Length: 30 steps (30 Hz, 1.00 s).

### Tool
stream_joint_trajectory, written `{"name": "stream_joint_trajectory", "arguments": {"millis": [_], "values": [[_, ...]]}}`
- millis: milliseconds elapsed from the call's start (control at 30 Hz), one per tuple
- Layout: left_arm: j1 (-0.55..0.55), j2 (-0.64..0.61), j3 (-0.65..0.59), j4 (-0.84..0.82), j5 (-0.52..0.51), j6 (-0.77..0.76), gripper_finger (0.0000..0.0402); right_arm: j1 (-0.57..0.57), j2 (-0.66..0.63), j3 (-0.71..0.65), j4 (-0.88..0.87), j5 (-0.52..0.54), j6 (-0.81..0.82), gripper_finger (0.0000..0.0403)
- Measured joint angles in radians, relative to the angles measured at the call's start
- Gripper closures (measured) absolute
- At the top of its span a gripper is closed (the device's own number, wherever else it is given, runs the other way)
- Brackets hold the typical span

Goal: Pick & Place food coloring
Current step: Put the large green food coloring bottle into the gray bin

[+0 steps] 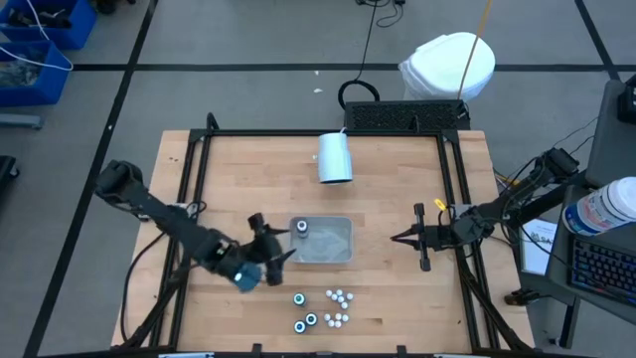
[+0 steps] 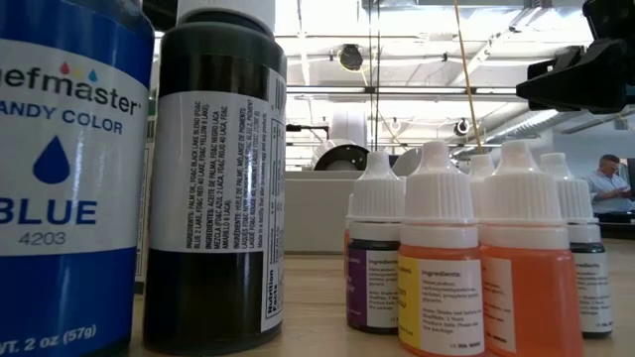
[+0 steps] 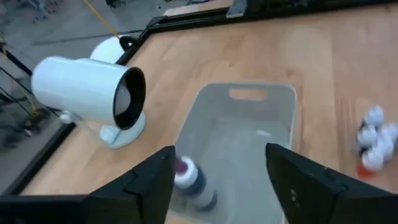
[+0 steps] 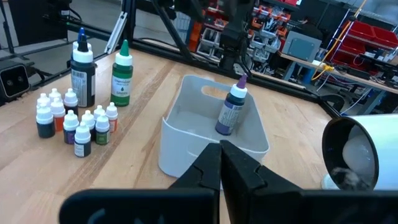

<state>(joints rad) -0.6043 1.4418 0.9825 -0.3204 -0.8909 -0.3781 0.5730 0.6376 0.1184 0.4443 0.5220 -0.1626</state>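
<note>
A purple-capped food coloring bottle (image 4: 231, 112) stands tilted inside the translucent grey bin (image 1: 338, 255), base on the bin's floor near its left end (image 3: 189, 179). My left gripper (image 1: 283, 246) hovers open just left of the bin, its fingers (image 3: 149, 183) either side of the bottle's view and touching nothing. My right gripper (image 4: 222, 158) (image 1: 402, 239) waits shut to the right of the bin. Near the front edge stand three wider bottles, blue (image 4: 81, 65), black and green (image 4: 122, 73), and several small white-capped ones (image 4: 71, 121), also in the high view (image 1: 338, 308).
A white lamp stands on its base at the table's far middle, its open mouth toward the bin (image 3: 127, 96). Black frame rails (image 1: 199, 169) run along the table's sides. Bare wood lies between the bin and the bottle cluster.
</note>
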Motion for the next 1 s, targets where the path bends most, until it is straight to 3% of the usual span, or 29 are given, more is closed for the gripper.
{"name": "stream_joint_trajectory", "arguments": {"millis": [267,433,633,767,900,1000], "values": [[-0.169,0.0,-0.106,0.162,-0.229,0.061,0.029,0.0,0.0,0.0,0.013,-0.001,-0.004,0.0403],[-0.172,0.0,-0.25,0.428,-0.22,0.196,0.038,0.0,0.0,0.0,0.017,0.0,-0.025,0.0403],[-0.122,-0.001,-0.414,0.885,0.008,0.492,0.0389,0.0,-0.006,0.0,0.074,0.0,-0.059,0.0403],[-0.129,-0.068,-0.451,0.91,0.081,0.58,0.0397,0.003,-0.056,0.0,0.074,-0.017,-0.076,0.0403],[-0.149,-0.203,-0.5,0.92,0.128,0.641,0.0392,-0.008,-0.127,0.001,0.051,-0.248,-0.063,0.0403],[-0.12,-0.303,-0.546,0.921,0.231,0.658,0.0397,-0.03,-0.161,0.001,0.031,-0.287,-0.06,0.0403]]}}
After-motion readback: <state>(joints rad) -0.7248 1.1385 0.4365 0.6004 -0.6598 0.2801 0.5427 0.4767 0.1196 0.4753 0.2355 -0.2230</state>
